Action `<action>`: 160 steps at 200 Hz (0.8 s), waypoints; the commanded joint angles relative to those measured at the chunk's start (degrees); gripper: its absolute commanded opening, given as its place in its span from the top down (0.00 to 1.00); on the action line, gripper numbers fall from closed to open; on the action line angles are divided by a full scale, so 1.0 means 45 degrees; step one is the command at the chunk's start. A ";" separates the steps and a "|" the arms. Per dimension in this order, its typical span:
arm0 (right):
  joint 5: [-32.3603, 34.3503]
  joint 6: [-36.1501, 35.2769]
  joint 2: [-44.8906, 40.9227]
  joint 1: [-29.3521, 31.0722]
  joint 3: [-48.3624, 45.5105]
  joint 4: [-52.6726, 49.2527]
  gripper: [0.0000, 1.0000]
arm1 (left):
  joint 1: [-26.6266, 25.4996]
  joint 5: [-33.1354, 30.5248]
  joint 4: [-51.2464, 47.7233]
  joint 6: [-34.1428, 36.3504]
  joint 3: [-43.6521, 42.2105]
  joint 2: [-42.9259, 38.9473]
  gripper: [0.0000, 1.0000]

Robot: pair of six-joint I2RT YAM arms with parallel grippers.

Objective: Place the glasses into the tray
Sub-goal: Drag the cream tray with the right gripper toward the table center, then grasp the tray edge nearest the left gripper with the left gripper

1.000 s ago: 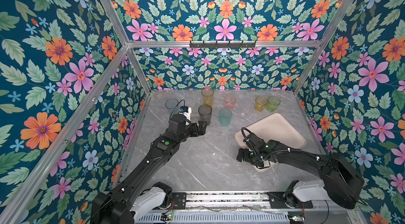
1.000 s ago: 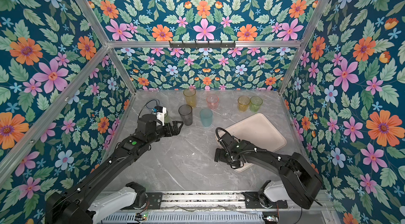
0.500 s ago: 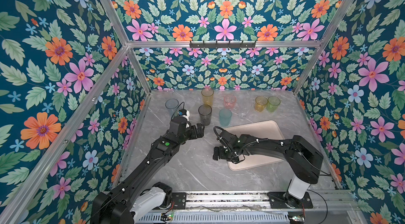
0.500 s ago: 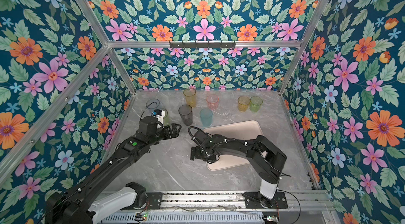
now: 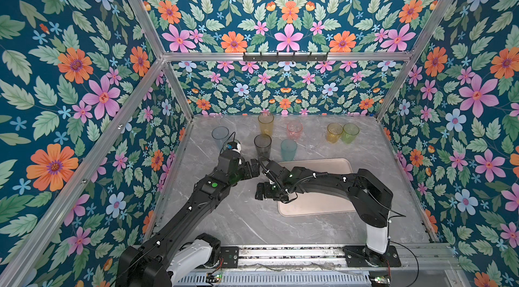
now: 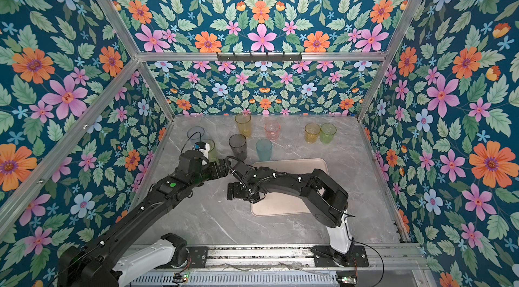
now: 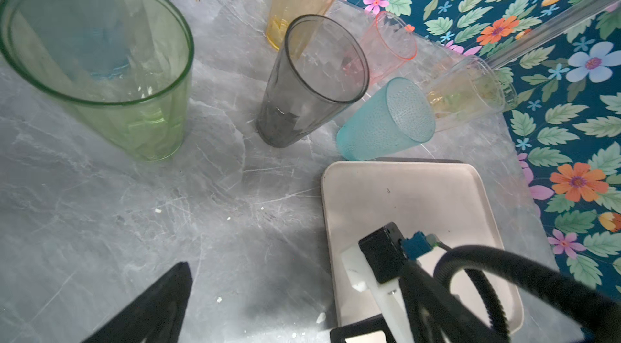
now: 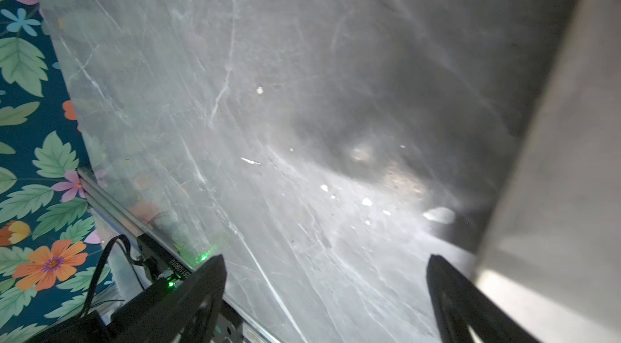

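Glasses (image 5: 294, 129) all stand on the marble table (image 5: 224, 215), none in the tray (image 5: 317, 207), so the task is judged to be at its start. Nine are counted, upright as far as can be told: blue-grey glass (image 5: 220, 136) far left, yellow-green glass (image 6: 210, 149) just behind the left wrist, smoky glass (image 5: 263, 145) and teal glass (image 5: 288, 149) nearest the tray's far rim, tall amber glass (image 5: 265, 124) by the back wall, short amber glass (image 5: 334, 132) touching or nearly touching the green glass (image 5: 350, 132), and a clear glass (image 5: 313, 146) that is hard to make out. Left gripper (image 5: 252, 169) hovers spread wide and empty, right beside the yellow-green glass. Right gripper (image 5: 262, 191) sits low at the tray's near-left corner, jaws wide, nothing between them; the right wrist view shows the tray edge just beside one finger. Step in hand is judged to be moving the tray into place with the right gripper. Recommendation: take the smoky glass, straddle its wall at mid-height with fingers level, close gently on the thin plastic, lift straight up clear of the teal neighbour, and set it down in a far corner of the tray. Right arm lies across the tray and should clear first. Contents: tray bare; every glass appears empty
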 commanded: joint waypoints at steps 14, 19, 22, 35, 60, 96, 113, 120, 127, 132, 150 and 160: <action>-0.0564 0.0080 0.0448 0.0167 0.0544 0.0464 0.06 | 0.0095 -0.0468 -0.0288 -0.0340 -0.0062 -0.0049 0.01; -0.0596 0.0097 0.0495 0.0167 0.0589 0.0474 0.06 | 0.0107 -0.0499 -0.0333 -0.0338 -0.0047 -0.0075 0.01; -0.0608 0.0093 0.0491 0.0172 0.0608 0.0490 0.06 | 0.0116 -0.0528 -0.0348 -0.0348 -0.0039 -0.0087 0.01; -0.0575 0.0031 0.0436 0.0158 0.0650 0.0495 0.06 | 0.0165 -0.0594 -0.0435 -0.0314 -0.0021 -0.0172 0.01; -0.0415 -0.0129 0.0190 0.0172 0.0690 0.0428 0.06 | 0.0253 -0.0639 -0.0576 -0.0243 0.0020 -0.0343 0.01; -0.0303 -0.0305 -0.0215 0.0172 0.0689 0.0056 0.06 | 0.0273 -0.0493 -0.0607 -0.0291 0.0058 -0.0354 0.01; -0.0165 -0.0432 -0.0507 0.0161 0.0621 -0.0246 0.06 | 0.0273 -0.0370 -0.0563 -0.0294 0.0088 -0.0325 0.01; -0.0127 -0.0464 -0.0669 0.0167 0.0546 -0.0310 0.06 | 0.0274 -0.0313 -0.0578 -0.0272 0.0125 -0.0300 0.02; -0.0063 -0.0516 -0.0818 0.0153 0.0424 -0.0373 0.06 | 0.0283 -0.0225 -0.0587 -0.0222 0.0180 -0.0283 0.02; -0.0023 -0.0555 -0.0944 0.0138 0.0347 -0.0420 0.06 | 0.0274 -0.0174 -0.0600 -0.0198 0.0199 -0.0232 0.02; 0.0135 -0.0593 -0.1366 -0.0070 -0.0015 -0.0896 0.06 | 0.0273 -0.0096 -0.0621 -0.0099 0.0289 -0.0171 0.03; 0.0147 -0.0524 -0.1771 -0.0222 -0.0420 -0.0970 0.06 | 0.0273 0.0009 -0.0585 -0.0098 0.0293 -0.0138 0.04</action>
